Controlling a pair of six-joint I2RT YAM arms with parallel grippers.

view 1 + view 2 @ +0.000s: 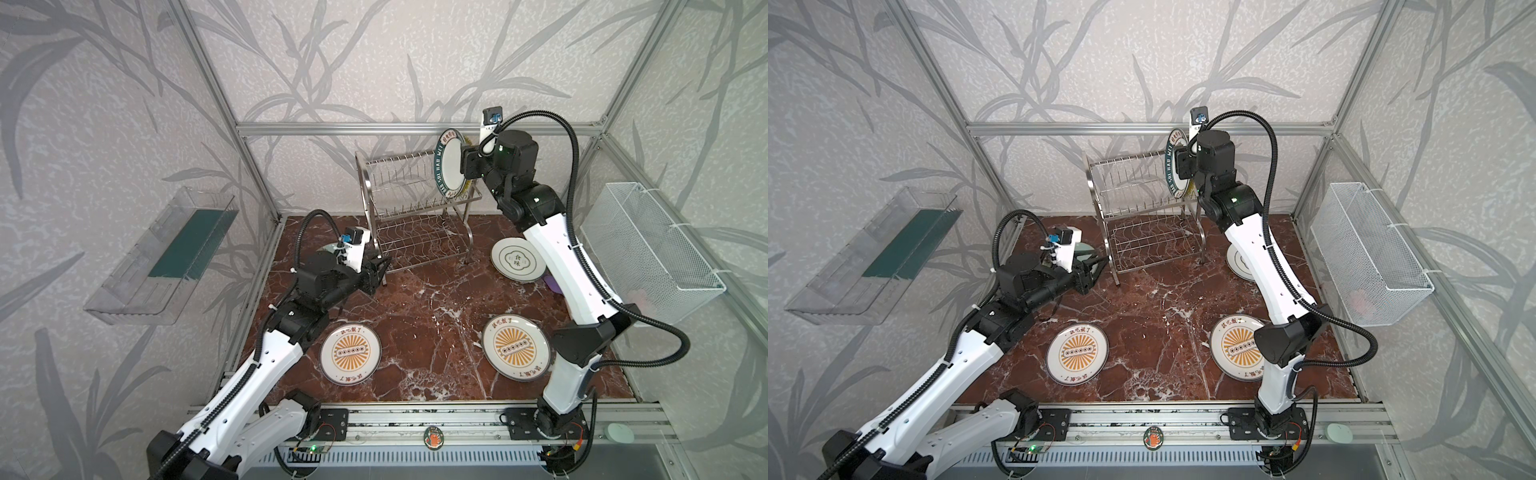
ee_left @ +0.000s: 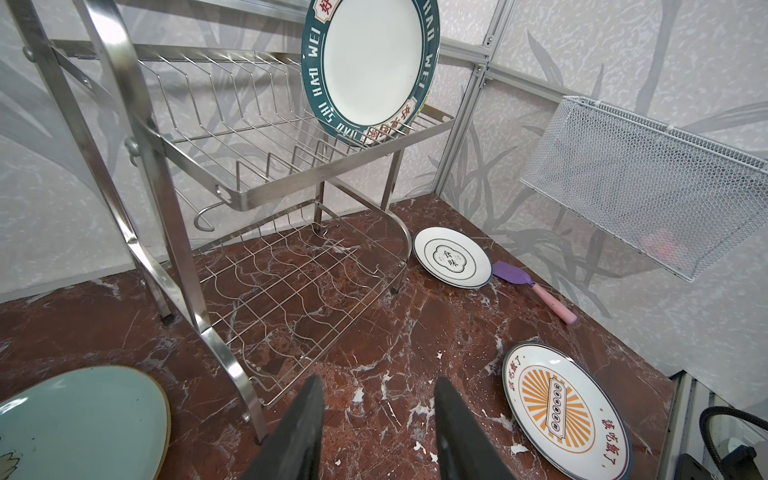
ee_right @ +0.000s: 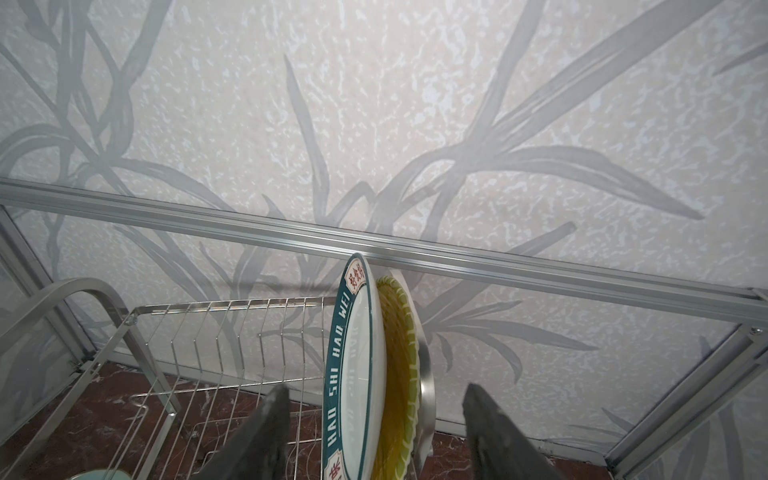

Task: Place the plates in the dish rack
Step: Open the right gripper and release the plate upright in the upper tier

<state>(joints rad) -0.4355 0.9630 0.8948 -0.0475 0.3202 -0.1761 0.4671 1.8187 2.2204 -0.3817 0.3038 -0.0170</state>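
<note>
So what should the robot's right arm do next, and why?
Probably ease the right gripper straight back off the green plate. Its jaws stand open on either side of it, and the plate already stands upright in the rack next to the yellow plate, so it seems let go. Pulling sideways could knock it.

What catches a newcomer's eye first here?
The dark-green-rimmed white plate stands on edge on the top tier of the shiny steel wire dish rack, at its right end, with the right claw open astride it. Next, two white plates with orange sunbursts lie flat on the red marble tabletop.
</note>
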